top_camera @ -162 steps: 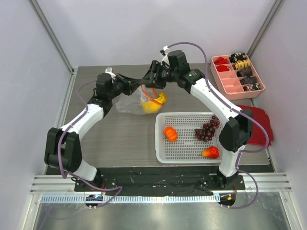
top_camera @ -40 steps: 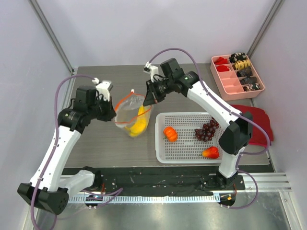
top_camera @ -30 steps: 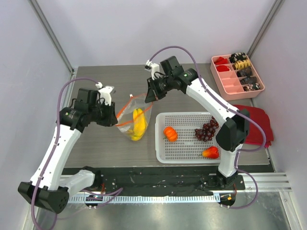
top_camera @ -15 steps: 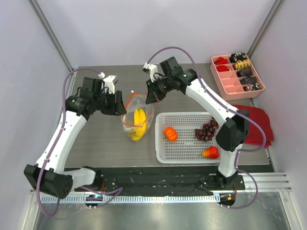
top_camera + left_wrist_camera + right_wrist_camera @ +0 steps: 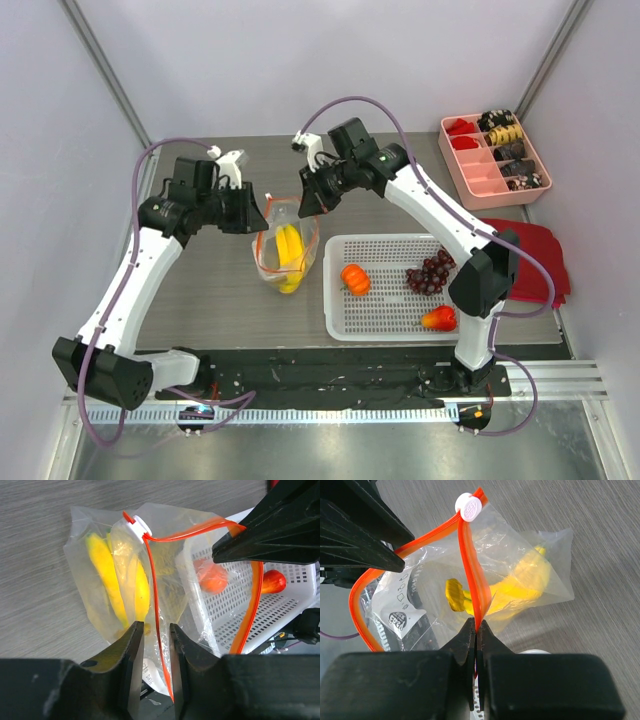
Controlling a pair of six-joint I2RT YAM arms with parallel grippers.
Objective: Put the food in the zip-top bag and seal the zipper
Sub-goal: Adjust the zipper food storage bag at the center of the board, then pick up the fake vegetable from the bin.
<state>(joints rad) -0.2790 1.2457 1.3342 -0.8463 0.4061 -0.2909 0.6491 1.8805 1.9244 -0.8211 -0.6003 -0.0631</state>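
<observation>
The zip-top bag [image 5: 285,255] hangs upright over the table between both grippers, with the yellow banana bunch [image 5: 288,248] inside. My right gripper [image 5: 476,622] is shut on the orange-red zipper [image 5: 470,570] below its white round slider [image 5: 469,506]. My left gripper [image 5: 155,626] stands open by a narrow gap, and the opposite zipper [image 5: 151,575] strip runs between its fingers. The bag's mouth gapes between the two strips. The orange pumpkin [image 5: 355,278], purple grapes [image 5: 432,270] and red-orange fruit [image 5: 438,318] lie in the white basket [image 5: 390,325].
A pink compartment tray [image 5: 470,175] of rolled socks sits at the back right. A red cloth [image 5: 535,265] lies right of the basket. The basket stands close against the bag's right side. Grey walls enclose the table on three sides.
My left arm has swung to the left, then back to the right, up to the bag's mouth. Its jaws opened wide, then narrowed around the strip. The bag now hangs more upright. The right gripper has moved lower and shut.
</observation>
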